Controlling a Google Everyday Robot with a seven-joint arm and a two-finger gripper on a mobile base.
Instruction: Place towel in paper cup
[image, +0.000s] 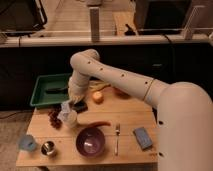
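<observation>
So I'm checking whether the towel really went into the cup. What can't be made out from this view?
- Gripper: shut above the paper cup; the wrist hides what its fingertips pinch.
- Towel: bunched at the cup's mouth; how far in it sits is hidden.
- Cup's inside: covered by the towel.
- Green tray: its right end is behind the arm.

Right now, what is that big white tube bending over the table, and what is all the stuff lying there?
That is a robot's single arm, seen by one camera from above its shoulder. At its end the gripper, a two-fingered clamp, is shut on the towel, a pale cloth, just above the white paper cup. On the wooden table lie a purple bowl, fork, red chilli, grapes, orange fruit, green tray, steel cup, blue cup and blue pad.
</observation>
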